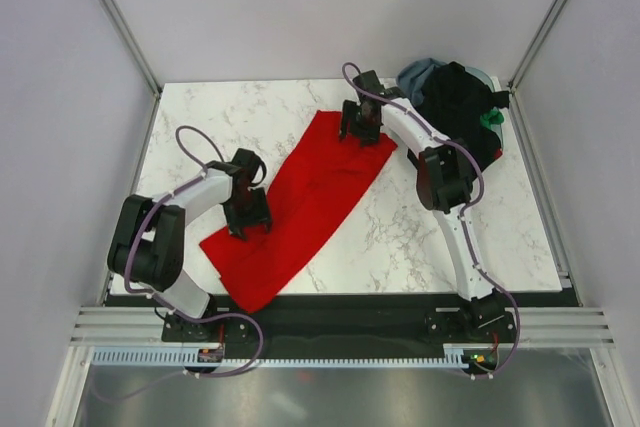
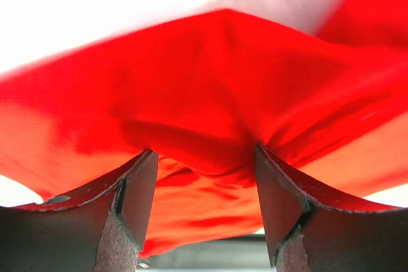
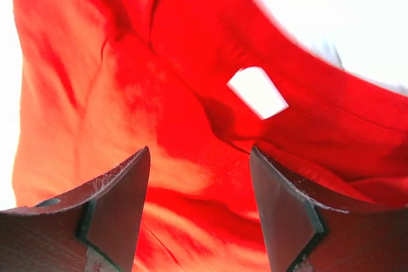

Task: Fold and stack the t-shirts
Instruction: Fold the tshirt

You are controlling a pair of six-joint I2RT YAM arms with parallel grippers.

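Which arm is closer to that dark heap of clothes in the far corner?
The right. The right tool sits on the red shirt's far end, beside the heap; the left tool is at its near end.

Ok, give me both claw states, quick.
Left claw: open, red t-shirt spread out beneath it.
Right claw: open, over the same shirt by its white label.

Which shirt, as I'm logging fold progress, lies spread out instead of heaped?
The red t-shirt, stretched out flat diagonally; the other shirts sit bundled in the far right corner.
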